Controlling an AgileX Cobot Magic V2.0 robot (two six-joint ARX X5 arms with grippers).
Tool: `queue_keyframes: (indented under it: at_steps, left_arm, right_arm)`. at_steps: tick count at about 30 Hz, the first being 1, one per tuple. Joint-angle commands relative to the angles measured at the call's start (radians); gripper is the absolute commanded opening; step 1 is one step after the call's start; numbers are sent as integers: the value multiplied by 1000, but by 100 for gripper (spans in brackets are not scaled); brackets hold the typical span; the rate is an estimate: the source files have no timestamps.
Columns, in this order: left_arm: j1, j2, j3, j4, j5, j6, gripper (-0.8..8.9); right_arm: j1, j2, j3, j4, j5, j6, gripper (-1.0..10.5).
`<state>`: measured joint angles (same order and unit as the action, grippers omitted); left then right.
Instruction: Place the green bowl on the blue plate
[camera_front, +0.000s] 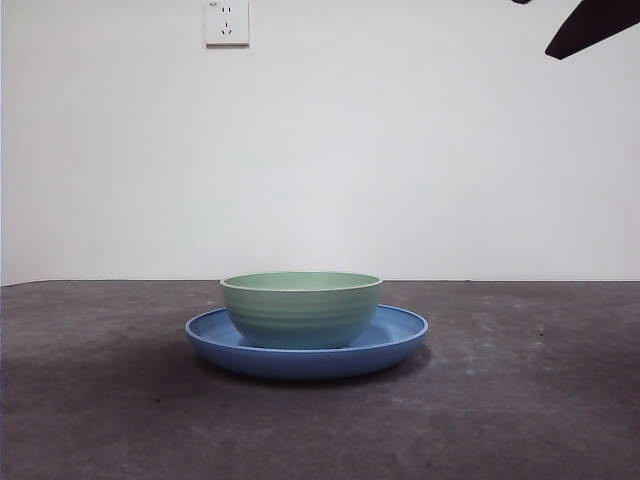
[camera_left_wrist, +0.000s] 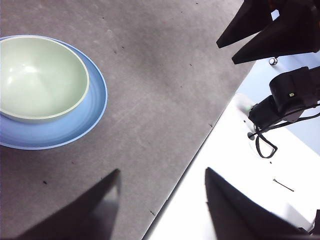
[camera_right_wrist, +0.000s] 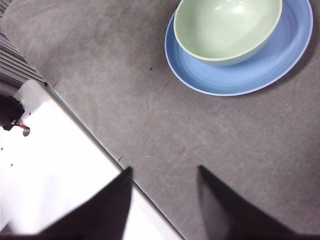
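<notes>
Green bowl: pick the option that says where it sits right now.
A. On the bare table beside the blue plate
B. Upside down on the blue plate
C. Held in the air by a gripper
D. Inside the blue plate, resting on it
D. The green bowl stands upright on the blue plate, whose rim shows all around it, and both grippers are away from it, open and empty.

Plain white wall (camera_front: 400, 150) w/ power outlet (camera_front: 227, 22) up top; dark grey matte tabletop (camera_front: 520, 400).
</notes>
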<state>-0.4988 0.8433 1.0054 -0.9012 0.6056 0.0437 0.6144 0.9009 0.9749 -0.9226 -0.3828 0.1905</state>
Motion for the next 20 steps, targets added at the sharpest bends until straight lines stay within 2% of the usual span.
queue_keyframes:
  at_steps: [1, 20]
  left_arm:
    - [-5, 6, 8, 2, 4, 16, -1]
    - [-5, 6, 9, 4, 4, 17, 19]
  right_arm:
    - [7, 6, 9, 1, -2, -11, 4]
    - [7, 6, 9, 9, -2, -16, 6]
